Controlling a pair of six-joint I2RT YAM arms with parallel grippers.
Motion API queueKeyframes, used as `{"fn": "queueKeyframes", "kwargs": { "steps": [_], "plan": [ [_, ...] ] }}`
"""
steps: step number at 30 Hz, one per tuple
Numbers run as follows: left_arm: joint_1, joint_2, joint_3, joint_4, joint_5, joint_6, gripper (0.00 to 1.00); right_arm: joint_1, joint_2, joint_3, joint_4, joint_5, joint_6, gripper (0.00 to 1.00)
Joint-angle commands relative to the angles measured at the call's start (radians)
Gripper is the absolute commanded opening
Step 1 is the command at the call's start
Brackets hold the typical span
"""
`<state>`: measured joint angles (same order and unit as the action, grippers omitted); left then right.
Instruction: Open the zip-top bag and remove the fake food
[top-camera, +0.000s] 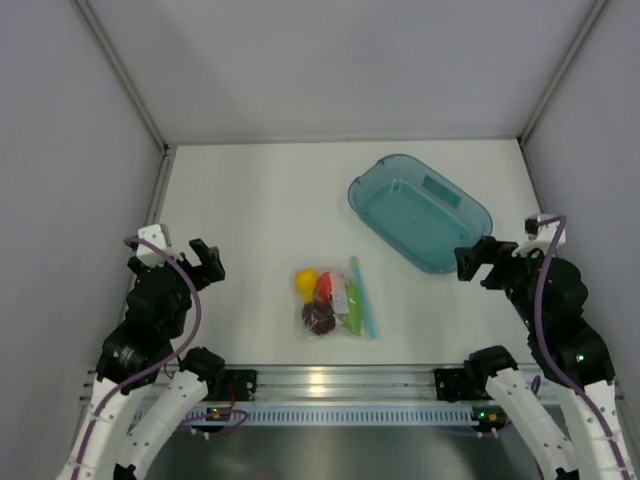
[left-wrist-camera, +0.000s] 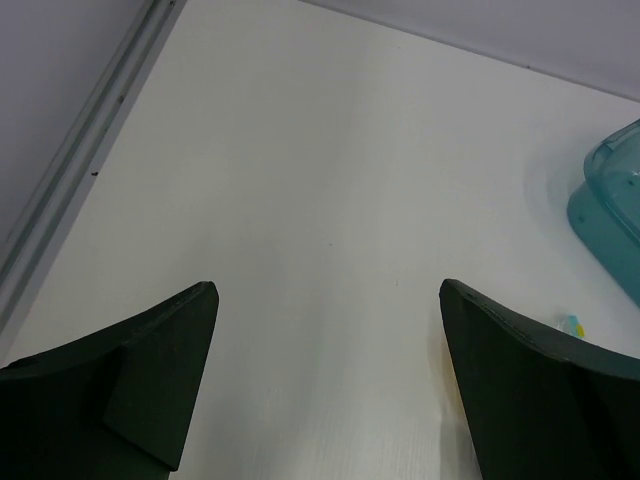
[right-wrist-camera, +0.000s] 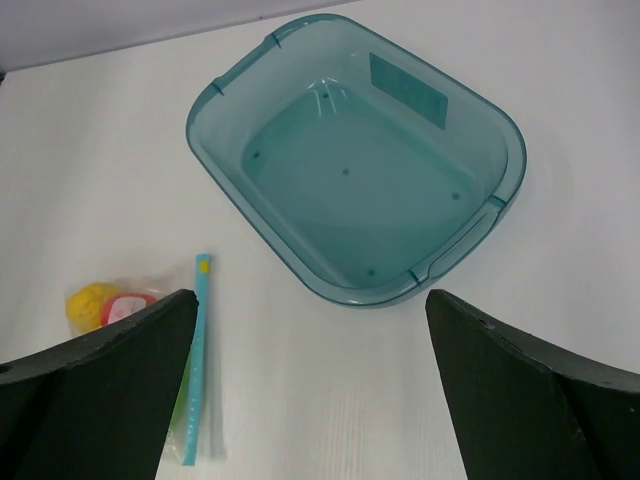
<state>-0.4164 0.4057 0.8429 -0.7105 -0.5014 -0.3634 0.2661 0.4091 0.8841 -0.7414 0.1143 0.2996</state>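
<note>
The zip-top bag (top-camera: 338, 300) lies flat on the white table near the front middle, its light blue zip strip (top-camera: 363, 297) along the right side. Inside it are the fake food pieces: a yellow one (top-camera: 306, 281), a red one (top-camera: 330, 287), a green one (top-camera: 352, 309) and a dark maroon one (top-camera: 319, 317). The right wrist view shows the strip (right-wrist-camera: 198, 352) and the yellow piece (right-wrist-camera: 90, 304) at lower left. My left gripper (top-camera: 204, 263) is open and empty, left of the bag. My right gripper (top-camera: 475, 261) is open and empty, right of the bag.
A teal translucent tray (top-camera: 420, 211) stands at the back right, holding nothing; it fills the top of the right wrist view (right-wrist-camera: 355, 160) and shows at the right edge of the left wrist view (left-wrist-camera: 612, 205). Grey walls enclose the table on three sides.
</note>
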Motion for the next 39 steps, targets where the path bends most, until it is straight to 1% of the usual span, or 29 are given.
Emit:
{"fn": "queueKeyframes", "kwargs": {
  "steps": [1,5,9,12,13,14,16,17,18,19,20,21,22,23,24,26,27,28,29,30,33,35,39],
  "plan": [
    [0.004,-0.005,0.007,0.045,-0.031,0.006,0.98,-0.005,0.008,0.026,0.019,0.015,0.003,0.99],
    [0.004,0.004,0.013,0.046,-0.023,-0.008,0.99,-0.007,0.028,0.007,0.045,-0.06,0.006,0.99],
    [0.004,0.028,0.024,0.046,-0.02,-0.023,0.99,-0.007,0.051,-0.022,0.094,-0.203,0.021,0.99],
    [0.004,0.085,0.053,0.049,0.09,-0.006,0.99,-0.005,0.068,-0.027,0.109,-0.244,0.032,0.99],
    [0.002,0.106,0.065,0.048,0.174,-0.003,0.99,-0.005,0.074,-0.031,0.115,-0.258,0.048,0.99],
    [0.002,0.152,0.077,0.048,0.22,-0.002,0.99,-0.005,0.074,-0.039,0.126,-0.277,0.058,0.99],
    [0.004,0.2,0.117,0.045,0.28,-0.002,0.99,-0.005,0.077,-0.097,0.2,-0.378,0.119,0.99],
    [0.004,0.221,0.133,0.045,0.305,-0.002,0.99,-0.007,0.08,-0.128,0.239,-0.424,0.143,0.98],
    [0.004,0.258,0.154,0.046,0.31,-0.012,0.99,-0.005,0.092,-0.189,0.276,-0.512,0.174,0.95],
    [0.004,0.277,0.168,0.048,0.32,-0.016,0.99,-0.005,0.102,-0.221,0.354,-0.551,0.232,0.92],
    [0.004,0.316,0.18,0.048,0.351,-0.019,0.99,-0.005,0.123,-0.253,0.396,-0.58,0.265,0.9],
    [0.004,0.34,0.203,0.045,0.374,-0.019,0.99,0.002,0.131,-0.32,0.436,-0.6,0.298,0.85],
    [0.004,0.363,0.212,0.045,0.395,-0.02,0.99,0.011,0.14,-0.358,0.524,-0.591,0.361,0.82],
    [0.004,0.399,0.22,0.045,0.437,-0.023,0.99,0.027,0.16,-0.39,0.562,-0.573,0.389,0.8],
    [0.002,0.415,0.225,0.048,0.452,-0.025,0.99,0.069,0.174,-0.449,0.597,-0.517,0.415,0.76],
    [0.002,0.441,0.231,0.048,0.466,-0.02,0.99,0.125,0.219,-0.503,0.704,-0.46,0.496,0.7],
    [0.004,0.446,0.229,0.046,0.456,-0.017,0.99,0.181,0.235,-0.557,0.732,-0.414,0.522,0.66],
    [0.004,0.447,0.228,0.048,0.446,-0.011,0.99,0.208,0.249,-0.585,0.794,-0.394,0.571,0.65],
    [0.002,0.443,0.216,0.046,0.437,-0.003,0.98,0.232,0.279,-0.611,0.885,-0.375,0.588,0.65],
    [0.002,0.44,0.211,0.048,0.422,0.001,0.99,0.278,0.298,-0.646,0.911,-0.334,0.601,0.63],
    [0.004,0.417,0.179,0.048,0.42,0.027,0.99,0.352,0.376,-0.7,1.026,-0.276,0.636,0.58],
    [0.002,0.4,0.15,0.048,0.42,0.043,0.99,0.389,0.437,-0.721,1.111,-0.26,0.658,0.57],
    [0.002,0.383,0.105,0.049,0.386,0.057,0.98,0.462,0.522,-0.772,1.241,-0.231,0.685,0.49]
  ]
}}
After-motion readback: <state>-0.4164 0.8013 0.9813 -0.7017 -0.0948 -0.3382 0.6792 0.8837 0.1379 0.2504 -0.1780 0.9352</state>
